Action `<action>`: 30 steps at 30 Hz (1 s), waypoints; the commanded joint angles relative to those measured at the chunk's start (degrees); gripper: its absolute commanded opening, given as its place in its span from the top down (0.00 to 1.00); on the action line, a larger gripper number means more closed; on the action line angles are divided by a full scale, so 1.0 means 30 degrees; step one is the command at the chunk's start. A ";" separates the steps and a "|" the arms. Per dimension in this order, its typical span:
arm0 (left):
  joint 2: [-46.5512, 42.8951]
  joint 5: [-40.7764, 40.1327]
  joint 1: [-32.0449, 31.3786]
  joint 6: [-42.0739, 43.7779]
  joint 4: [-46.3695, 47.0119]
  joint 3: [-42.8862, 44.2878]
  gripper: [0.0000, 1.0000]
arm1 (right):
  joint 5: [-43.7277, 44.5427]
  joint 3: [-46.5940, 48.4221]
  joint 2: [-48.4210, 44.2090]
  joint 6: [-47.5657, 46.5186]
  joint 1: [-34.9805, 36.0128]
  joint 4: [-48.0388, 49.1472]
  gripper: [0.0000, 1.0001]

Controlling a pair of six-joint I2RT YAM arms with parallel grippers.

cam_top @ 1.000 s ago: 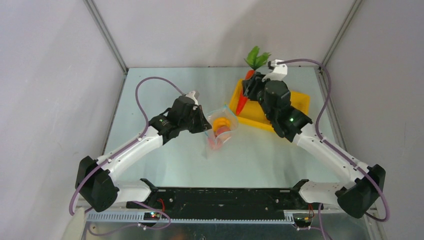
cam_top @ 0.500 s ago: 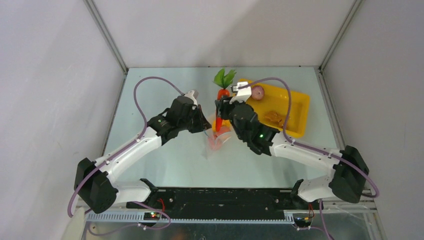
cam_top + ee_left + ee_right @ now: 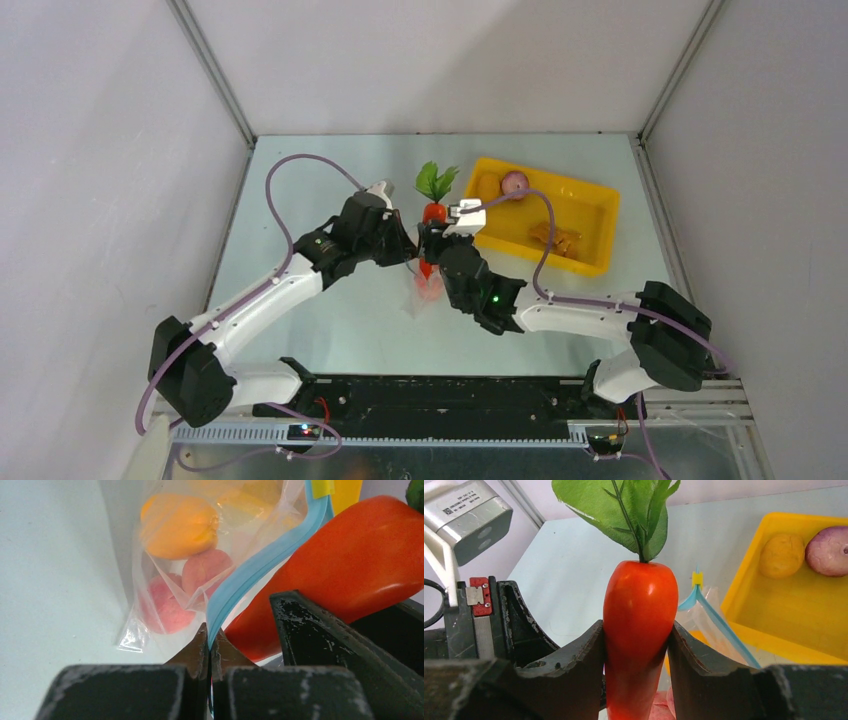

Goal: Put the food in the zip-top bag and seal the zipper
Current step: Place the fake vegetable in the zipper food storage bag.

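From above you see little of the bag (image 3: 428, 292): the right claw (image 3: 431, 250) covers most of it, and the tip of the carrot (image 3: 434, 213) shows below that claw's fingers. The right wrist view cuts that tip off, and the amber bits (image 3: 556, 238) in the tray (image 3: 580, 215) are too small to identify.

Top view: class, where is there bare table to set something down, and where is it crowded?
Bare table lies between the left gripper and the back wall, and on the near side of the bag. The tray floor is bare beside the onion and amber pieces. Crowded: the bag mouth, where left gripper, right gripper and carrot meet.
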 commanded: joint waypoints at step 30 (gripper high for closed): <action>-0.0842 0.0365 -0.0082 -0.0061 0.0770 -0.0010 1.00 | -0.3362 -0.1848 -0.6919 0.2012 -0.0106 -0.4071 0.32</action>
